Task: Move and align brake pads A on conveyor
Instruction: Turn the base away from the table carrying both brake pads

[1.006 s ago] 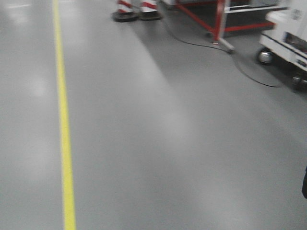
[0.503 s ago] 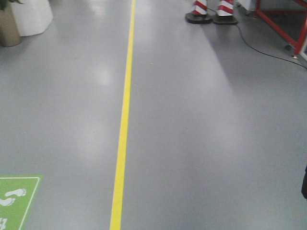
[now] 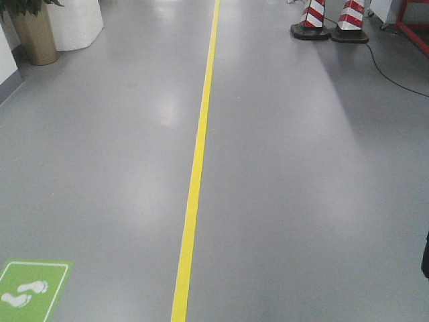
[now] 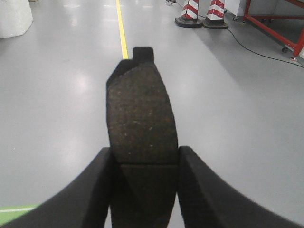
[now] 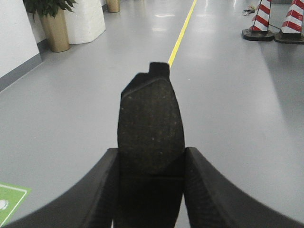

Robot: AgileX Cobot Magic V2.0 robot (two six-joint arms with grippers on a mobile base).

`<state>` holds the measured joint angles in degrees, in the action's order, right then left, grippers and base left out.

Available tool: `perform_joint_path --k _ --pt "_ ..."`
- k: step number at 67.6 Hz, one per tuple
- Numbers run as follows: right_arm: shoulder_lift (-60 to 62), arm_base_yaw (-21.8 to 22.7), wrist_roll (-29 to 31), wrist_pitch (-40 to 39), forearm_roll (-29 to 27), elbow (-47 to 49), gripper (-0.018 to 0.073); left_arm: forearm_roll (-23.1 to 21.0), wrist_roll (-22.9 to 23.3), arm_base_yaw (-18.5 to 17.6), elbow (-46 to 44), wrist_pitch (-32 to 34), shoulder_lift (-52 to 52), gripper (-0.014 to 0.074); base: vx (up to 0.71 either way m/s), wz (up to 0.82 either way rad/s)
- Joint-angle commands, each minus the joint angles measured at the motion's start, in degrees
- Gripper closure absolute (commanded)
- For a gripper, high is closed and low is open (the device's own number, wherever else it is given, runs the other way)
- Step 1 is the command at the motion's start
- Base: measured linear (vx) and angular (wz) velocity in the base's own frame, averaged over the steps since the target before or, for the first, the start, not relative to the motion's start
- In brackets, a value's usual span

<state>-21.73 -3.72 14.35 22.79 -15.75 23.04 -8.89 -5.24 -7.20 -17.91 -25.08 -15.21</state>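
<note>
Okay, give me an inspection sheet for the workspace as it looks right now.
Surface: glossy grey floor with a yellow line; conveyor not in view.
Job's things: left brake pad and right brake pad, each held in a gripper.
Clutter: nothing seen.
Grippers: left gripper shut on the left brake pad; right gripper shut on the right brake pad.
Cables: black cable on the floor beside the red-and-white cones.
Surroundings: potted plant, green footprint sign, red frame.
</note>
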Motion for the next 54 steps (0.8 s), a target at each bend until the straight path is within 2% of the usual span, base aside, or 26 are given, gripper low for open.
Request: perform_joint_path --k 1,54 --pt "-0.15 0.23 0.60 -5.30 -0.45 1.72 0.0569 -0.70 0.23 -0.25 -1.82 5.89 -0.40 0.0603 0.39 -0.04" --pt "-0.15 0.23 0.60 -5.32 -0.45 1.72 0.0569 -0.70 0.23 -0.25 -1.82 5.89 -0.40 0.0603 0.56 -0.09"
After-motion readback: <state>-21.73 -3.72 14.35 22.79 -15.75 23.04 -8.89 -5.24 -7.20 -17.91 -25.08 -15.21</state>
